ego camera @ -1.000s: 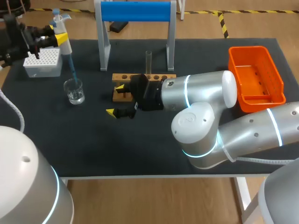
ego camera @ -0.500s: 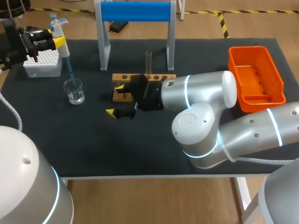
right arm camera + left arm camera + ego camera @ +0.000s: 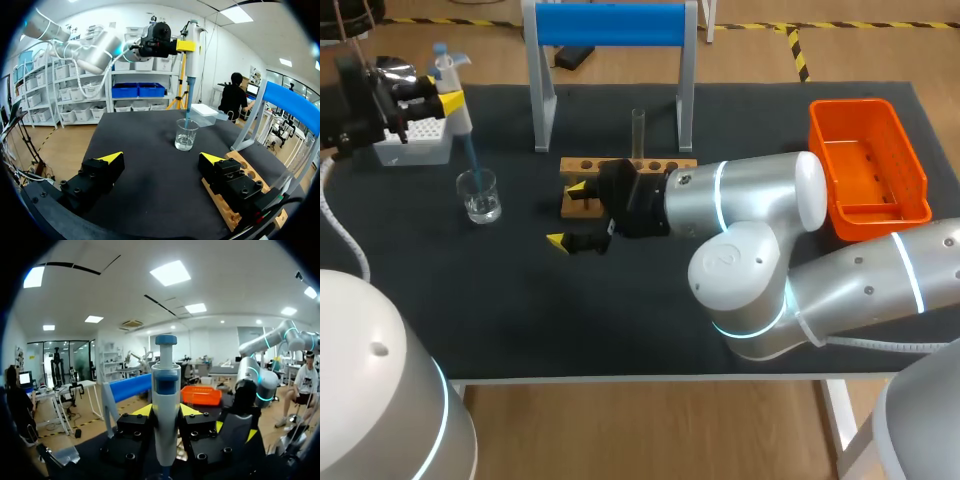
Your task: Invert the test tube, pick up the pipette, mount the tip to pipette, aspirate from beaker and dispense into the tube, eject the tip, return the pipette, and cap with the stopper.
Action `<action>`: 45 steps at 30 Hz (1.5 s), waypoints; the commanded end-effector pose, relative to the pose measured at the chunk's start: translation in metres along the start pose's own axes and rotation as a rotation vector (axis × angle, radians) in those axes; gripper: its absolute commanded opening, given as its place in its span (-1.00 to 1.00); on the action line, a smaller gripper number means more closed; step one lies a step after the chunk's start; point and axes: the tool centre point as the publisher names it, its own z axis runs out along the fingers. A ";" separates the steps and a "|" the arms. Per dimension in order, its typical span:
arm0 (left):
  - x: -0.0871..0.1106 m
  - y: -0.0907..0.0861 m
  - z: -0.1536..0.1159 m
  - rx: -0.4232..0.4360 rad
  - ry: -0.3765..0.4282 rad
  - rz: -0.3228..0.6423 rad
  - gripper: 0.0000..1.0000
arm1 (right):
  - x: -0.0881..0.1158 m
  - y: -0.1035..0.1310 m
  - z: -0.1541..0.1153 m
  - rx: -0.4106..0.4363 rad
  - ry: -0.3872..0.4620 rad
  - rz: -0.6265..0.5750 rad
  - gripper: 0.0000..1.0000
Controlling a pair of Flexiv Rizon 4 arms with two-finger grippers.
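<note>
Presently on the bench, left to right: pipette held at the beaker, tube standing in the rack.
Item one, tip box (image 3: 412, 140), far-left edge of the mat. Item two, left gripper (image 3: 438, 97), fingers clamped on the pipette (image 3: 458, 112) from both sides (body slightly tilted), its blue tip (image 3: 472, 160) reaching down to the mouth of the beaker (image 3: 479, 195). Item three, right gripper (image 3: 567, 213), jaws wide apart, low over the mat, one finger over the end of the wooden rack (image 3: 670, 165). Item four, test tube (image 3: 638, 133), upright at the rack's far side, in front of the blue-topped stand (image 3: 610, 24). Item five, orange basket (image 3: 868, 160), far right.
</note>
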 end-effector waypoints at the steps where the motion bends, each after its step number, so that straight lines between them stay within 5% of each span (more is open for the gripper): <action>1: 0.000 0.005 0.000 0.009 -0.010 0.011 -1.00 | 0.000 -0.001 -0.002 -0.003 0.003 0.000 1.00; 45: -0.017 0.045 0.001 -0.019 -0.017 0.017 -1.00 | 0.000 -0.001 -0.002 -0.003 0.003 0.000 1.00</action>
